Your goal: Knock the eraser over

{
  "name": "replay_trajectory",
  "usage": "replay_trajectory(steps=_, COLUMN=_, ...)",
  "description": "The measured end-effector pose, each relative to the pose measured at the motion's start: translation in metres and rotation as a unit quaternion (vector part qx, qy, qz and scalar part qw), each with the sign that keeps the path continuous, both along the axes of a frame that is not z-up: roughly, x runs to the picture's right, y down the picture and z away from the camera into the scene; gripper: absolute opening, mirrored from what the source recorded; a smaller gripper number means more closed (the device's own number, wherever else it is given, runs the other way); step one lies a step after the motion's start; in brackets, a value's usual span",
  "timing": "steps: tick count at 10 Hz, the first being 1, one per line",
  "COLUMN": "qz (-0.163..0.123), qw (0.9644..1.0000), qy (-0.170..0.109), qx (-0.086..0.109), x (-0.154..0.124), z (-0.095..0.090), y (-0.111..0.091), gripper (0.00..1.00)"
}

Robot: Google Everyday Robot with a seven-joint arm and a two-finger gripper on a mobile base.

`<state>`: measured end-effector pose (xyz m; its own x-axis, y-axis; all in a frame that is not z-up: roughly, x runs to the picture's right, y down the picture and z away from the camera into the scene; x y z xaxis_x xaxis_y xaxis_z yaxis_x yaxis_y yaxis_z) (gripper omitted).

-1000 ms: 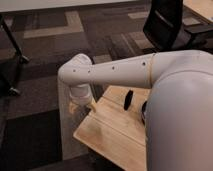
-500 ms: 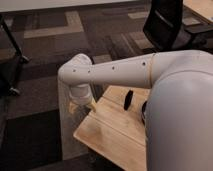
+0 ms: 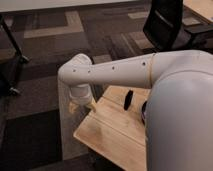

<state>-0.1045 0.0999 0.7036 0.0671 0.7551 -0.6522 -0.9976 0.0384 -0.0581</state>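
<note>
The eraser (image 3: 128, 98) is a small black block standing upright on the light wooden table (image 3: 107, 132), near its far edge. My white arm (image 3: 115, 72) reaches across the view from the right and bends down at the left. The gripper (image 3: 82, 104) hangs below the wrist at the table's left corner, to the left of the eraser and apart from it. It is partly hidden by the wrist.
A dark blue bowl (image 3: 144, 113) peeks out from behind my arm, just right of the eraser. A black office chair (image 3: 167, 25) stands at the back right. Dark legs of another piece of furniture (image 3: 12, 50) are at the left. The floor is carpet.
</note>
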Motion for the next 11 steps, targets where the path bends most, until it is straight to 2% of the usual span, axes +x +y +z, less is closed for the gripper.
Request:
replay_trajectory(steps=6, qz=-0.001, qw=1.0000, qy=0.000, qx=0.000, x=0.001, z=0.004, y=-0.001, gripper=0.65)
replay_trajectory(steps=10, qz=-0.021, qw=0.9996, qy=-0.007, qx=0.017, x=0.014, z=0.035, y=-0.021, gripper=0.65)
replay_trajectory(steps=11, qz=-0.024, qw=0.9992, qy=-0.020, qx=0.025, x=0.019, z=0.052, y=-0.027, gripper=0.65)
